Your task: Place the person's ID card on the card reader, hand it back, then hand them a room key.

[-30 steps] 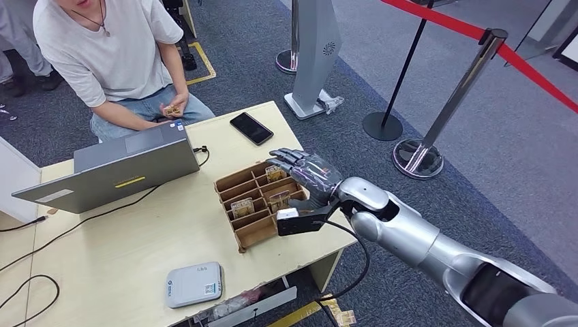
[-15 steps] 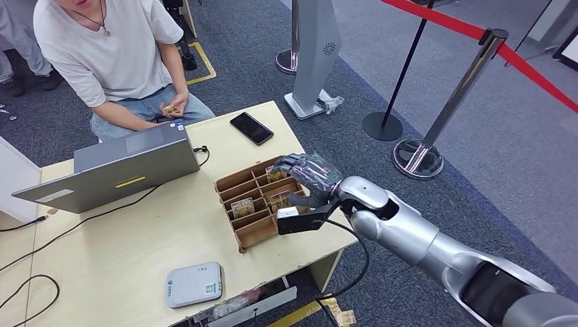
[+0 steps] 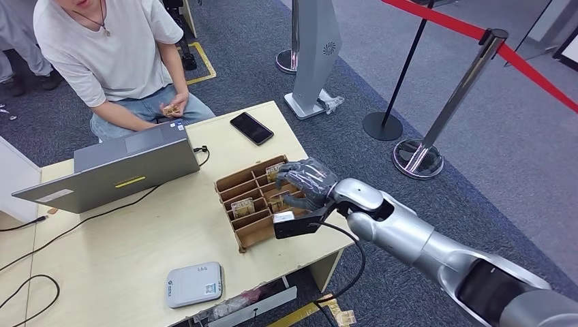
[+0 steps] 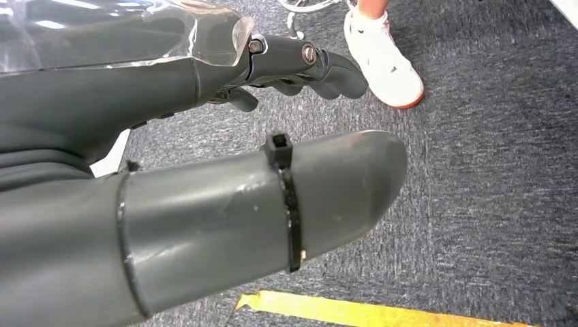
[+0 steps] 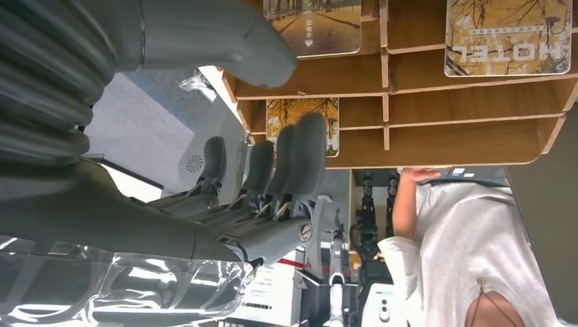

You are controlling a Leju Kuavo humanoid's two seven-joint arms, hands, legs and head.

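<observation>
Right hand (image 3: 308, 182) over wooden key rack (image 3: 253, 202); fingers (image 5: 300, 153) apart, empty

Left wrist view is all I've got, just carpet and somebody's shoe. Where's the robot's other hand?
Observer: The right hand hovers over the wooden tray on the table, fingers reaching down into it.
Operator: What's in the tray?
Observer: Hotel cards with yellow trees stand in some slots. The right wrist view shows none gripped yet.
Operator: Where's the person?
Observer: The person sits behind the laptop, holding a small card.
</observation>
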